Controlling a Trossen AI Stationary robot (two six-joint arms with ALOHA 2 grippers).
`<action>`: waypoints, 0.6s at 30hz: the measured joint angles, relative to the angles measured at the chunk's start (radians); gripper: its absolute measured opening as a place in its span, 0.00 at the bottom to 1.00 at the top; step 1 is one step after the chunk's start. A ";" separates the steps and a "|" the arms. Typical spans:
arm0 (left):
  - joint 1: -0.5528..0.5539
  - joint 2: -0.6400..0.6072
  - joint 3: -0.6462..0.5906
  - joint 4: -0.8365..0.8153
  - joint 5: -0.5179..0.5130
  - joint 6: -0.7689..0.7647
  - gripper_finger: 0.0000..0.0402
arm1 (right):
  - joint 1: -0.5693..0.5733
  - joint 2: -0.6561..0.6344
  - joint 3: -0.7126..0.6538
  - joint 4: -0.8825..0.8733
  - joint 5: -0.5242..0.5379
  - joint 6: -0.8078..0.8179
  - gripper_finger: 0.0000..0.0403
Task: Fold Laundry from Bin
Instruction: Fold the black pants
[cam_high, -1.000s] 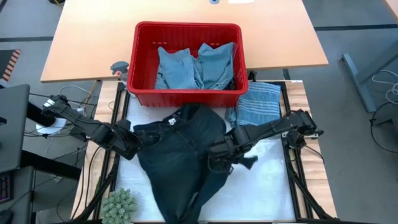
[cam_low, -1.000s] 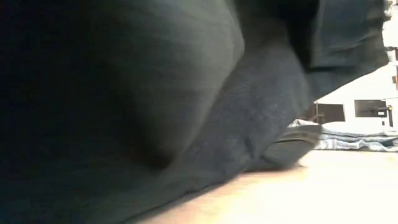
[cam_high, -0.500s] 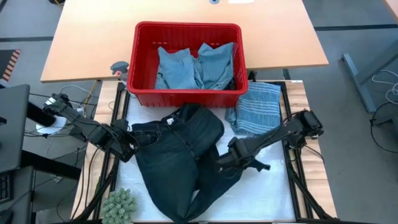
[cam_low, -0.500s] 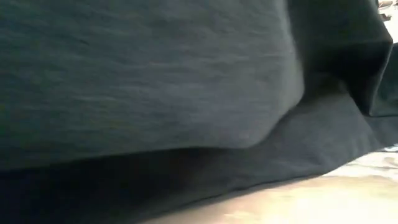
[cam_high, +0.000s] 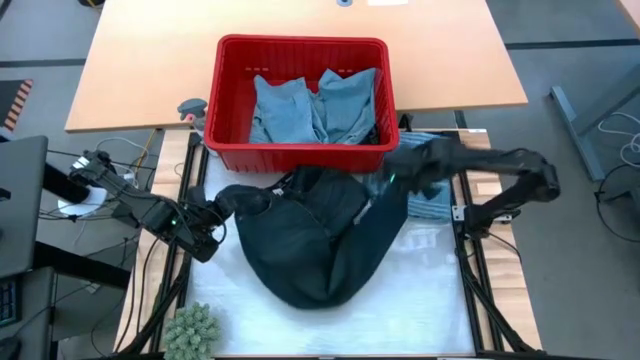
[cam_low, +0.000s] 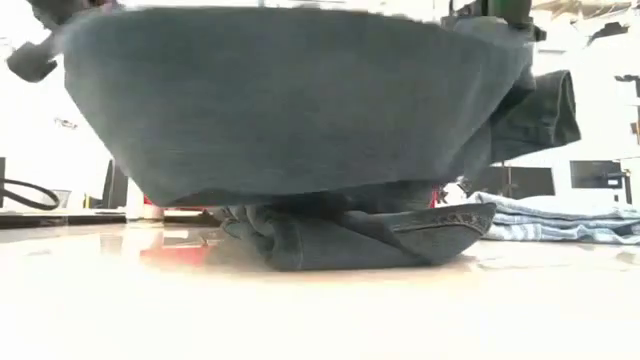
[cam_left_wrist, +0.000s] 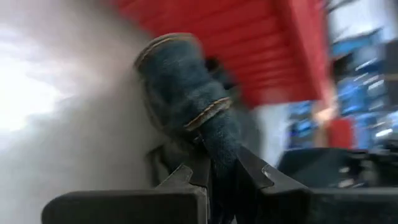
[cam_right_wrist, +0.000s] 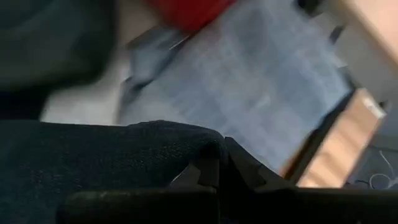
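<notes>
The dark navy jeans (cam_high: 315, 235) are slung between my two grippers in front of the red bin (cam_high: 300, 150). My left gripper (cam_high: 222, 215) is shut on one end of them at the left. My right gripper (cam_high: 392, 178) is shut on them at the right, near the bin's corner. In the low view the jeans (cam_low: 300, 110) sag as a wide sheet. Light blue garments (cam_high: 315, 105) lie in the bin. The striped grey-blue garment (cam_high: 430, 190) lies on the table, partly under my right arm. My left gripper pinches a rolled, stitched edge of the jeans (cam_left_wrist: 208, 124) between its two fingers, which come level from the table's left. The cloth runs off toward the bin and is raised off the table here. My right gripper pinches a thick fold of the dark cloth (cam_right_wrist: 186, 140) between its fingers, several layers. This part is raised off the table and sags toward my left gripper. A bunched lower part (cam_low: 350, 235) rests on the table.
The bin stands at the table's far middle, half on a wooden desk (cam_high: 140, 70) behind. A green spiky ball (cam_high: 192, 328) sits at the near left corner. The white mat (cam_high: 420, 290) lies bare at the near right.
My right gripper has risen and gone toward the far right, toward the bin's corner, carrying the jeans. Their legs, which lay toward the near edge, have been lifted and drawn toward the far edge, folding over the rest. My left gripper has kept its hold and moved little.
</notes>
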 joint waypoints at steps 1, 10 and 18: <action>0.005 0.001 0.000 0.020 -0.040 0.000 0.04 | -0.037 -0.024 0.000 0.000 0.009 -0.036 0.07; 0.060 0.091 0.042 0.289 -0.192 0.253 0.01 | -0.205 -0.155 0.000 0.002 0.049 -0.303 0.07; 0.067 0.352 0.200 0.258 -0.208 0.135 0.01 | -0.164 -0.181 0.000 0.002 0.040 -0.343 0.07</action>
